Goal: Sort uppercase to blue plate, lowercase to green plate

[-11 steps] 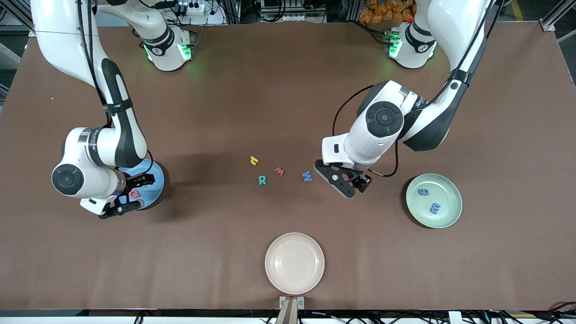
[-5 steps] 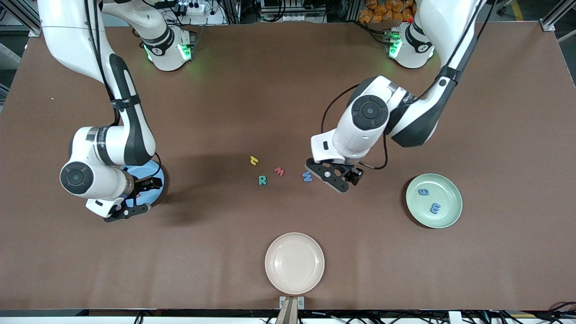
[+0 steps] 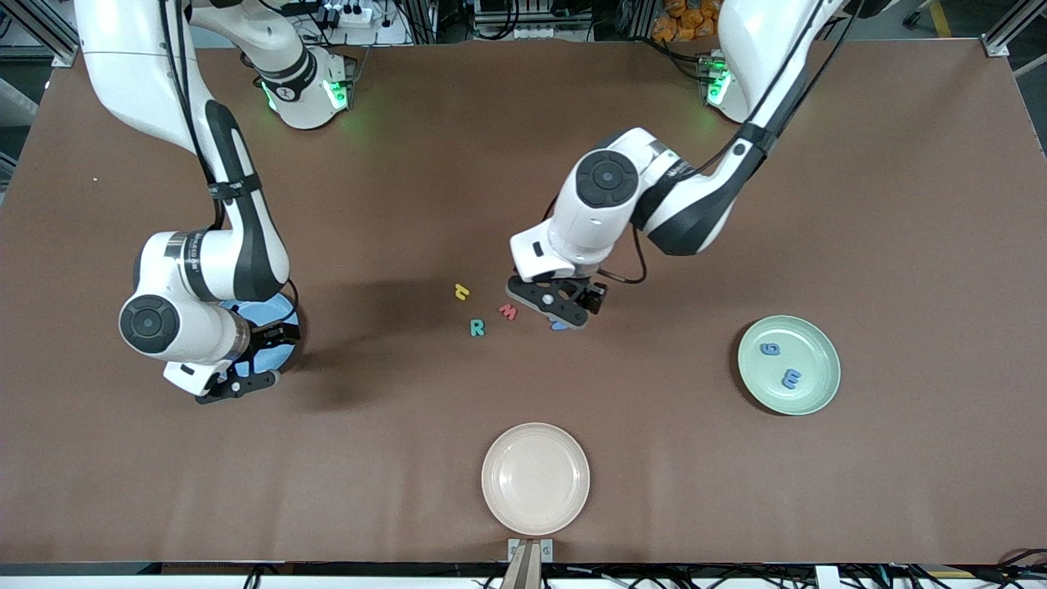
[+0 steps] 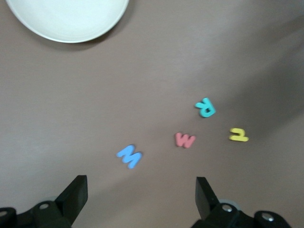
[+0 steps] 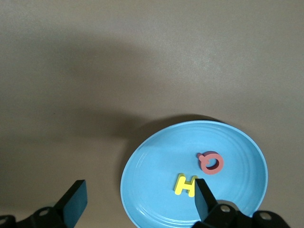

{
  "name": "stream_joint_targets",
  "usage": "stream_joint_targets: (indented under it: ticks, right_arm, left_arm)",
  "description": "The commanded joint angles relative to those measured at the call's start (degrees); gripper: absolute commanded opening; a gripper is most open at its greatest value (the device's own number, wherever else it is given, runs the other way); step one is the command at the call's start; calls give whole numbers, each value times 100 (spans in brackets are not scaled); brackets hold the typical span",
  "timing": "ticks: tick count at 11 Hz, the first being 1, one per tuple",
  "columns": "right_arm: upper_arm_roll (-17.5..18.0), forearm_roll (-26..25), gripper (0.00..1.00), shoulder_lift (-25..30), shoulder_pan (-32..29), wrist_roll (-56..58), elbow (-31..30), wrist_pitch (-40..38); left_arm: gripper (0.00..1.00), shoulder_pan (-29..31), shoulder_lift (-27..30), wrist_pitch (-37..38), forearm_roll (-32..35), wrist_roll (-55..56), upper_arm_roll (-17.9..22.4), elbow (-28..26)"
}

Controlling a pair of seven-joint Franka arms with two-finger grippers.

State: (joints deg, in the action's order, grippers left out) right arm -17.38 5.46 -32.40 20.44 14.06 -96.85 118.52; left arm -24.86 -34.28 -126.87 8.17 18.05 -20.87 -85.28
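Observation:
The blue W (image 3: pixel 559 325) lies mid-table, half hidden under my open, empty left gripper (image 3: pixel 571 309). The left wrist view shows the W (image 4: pixel 129 156) just ahead of that gripper (image 4: pixel 140 199). Beside it, toward the right arm's end, lie the red m (image 3: pixel 508 311), the teal R (image 3: pixel 477 328) and the yellow hooked letter (image 3: pixel 462 291). The green plate (image 3: pixel 811 343) holds the blue g (image 3: pixel 769 349) and the blue m (image 3: pixel 791 378). My right gripper (image 3: pixel 262 357) is open and empty over the blue plate (image 3: pixel 266 311). That plate (image 5: pixel 156 175) holds the yellow H (image 5: pixel 184 185) and the red-pink Q (image 5: pixel 210 162).
A cream-white plate (image 3: pixel 535 478) sits near the table's front edge, nearer the camera than the loose letters. It also shows in the left wrist view (image 4: pixel 66 19). Bare brown table lies between the loose letters and each coloured plate.
My left gripper has moved from beside the W toward the right arm's end and now covers most of it. My right arm has shifted slightly and now hides the Q in the front view.

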Motion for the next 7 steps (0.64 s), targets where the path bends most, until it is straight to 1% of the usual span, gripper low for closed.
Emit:
stream_joint_targets:
  ticks: [1, 4, 5, 7]
  right_arm:
    - [7, 43, 100, -12, -14, -61, -18, 48]
    - [7, 34, 100, -3, -14, -52, -27, 57]
    - [7, 34, 100, -12, -14, -52, -27, 57]
    - [7, 34, 100, -3, -31, -52, -18, 57]
  left_arm:
    - [100, -229, -166, -355, 211, 400, 13, 56]
    - [100, -466, -394, -575, 212, 1242, 22, 64]
    - [100, -571, -465, -715, 281, 1315, 31, 64]
    - [100, -581, -536, -761, 509, 1079, 39, 64]
